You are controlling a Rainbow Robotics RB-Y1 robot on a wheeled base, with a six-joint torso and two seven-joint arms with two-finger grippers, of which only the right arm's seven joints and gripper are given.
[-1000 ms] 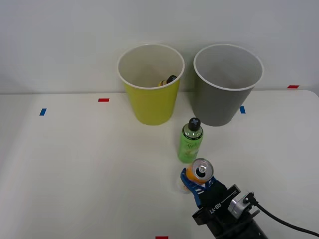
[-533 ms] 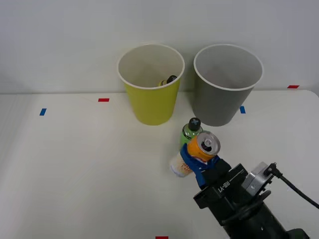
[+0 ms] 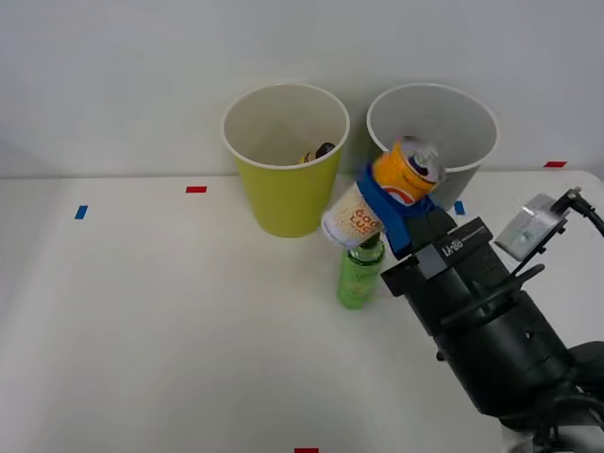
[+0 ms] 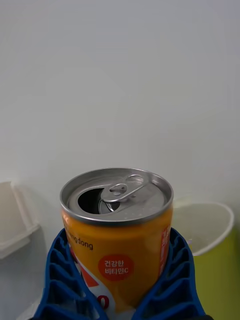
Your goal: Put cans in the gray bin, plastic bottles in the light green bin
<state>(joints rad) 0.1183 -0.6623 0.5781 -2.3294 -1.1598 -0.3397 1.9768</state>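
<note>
My right gripper [image 3: 394,209] is shut on the orange can [image 3: 404,176], holding it tilted in the air in front of the gray bin [image 3: 464,186], near that bin's left rim. In the right wrist view the can [image 4: 120,235] stands between the blue ribbed fingers [image 4: 59,272], its silver top opened. The green plastic bottle [image 3: 357,276] stands on the table just below the can, its cap hidden behind it. To the left stands the light green bin [image 3: 283,193] with a dark-capped bottle [image 3: 321,151] inside.
The two bins stand side by side at the back of the white table [image 3: 170,311], against the wall. Small red and blue tape marks [image 3: 195,190] dot the table. My black arm [image 3: 491,330] crosses the front right.
My gripper has lifted the can off the table beside the green bottle and carried it up and back to the gray bin's front. The can now tilts more.
</note>
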